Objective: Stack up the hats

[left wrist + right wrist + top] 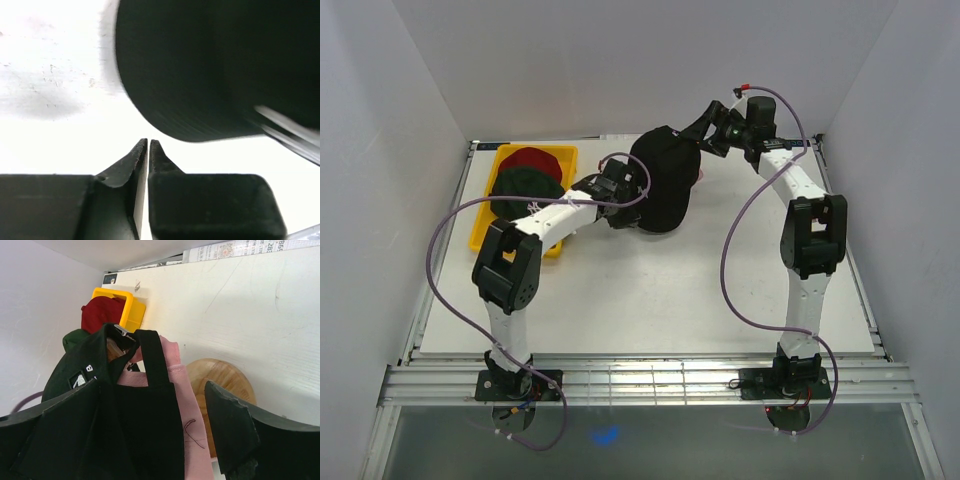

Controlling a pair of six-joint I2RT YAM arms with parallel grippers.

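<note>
A black hat (660,180) sits on the wooden stand (222,377) at the back middle of the table, over a pink hat (192,405). My left gripper (620,197) is at the black hat's left edge, its jaws almost together with only a slit and nothing between them (148,142); the black hat's brim (200,75) hangs just beyond the tips. My right gripper (708,135) is behind the hat, open wide (150,390), with the black hat's rear strap (152,360) between its spread fingers and not pinched. A red hat (530,158) and a dark green hat (525,185) lie in the tray.
The yellow tray (480,235) stands at the back left, beside my left arm. White walls close in the table on the left, back and right. A metal rail runs along the near edge by the arm bases.
</note>
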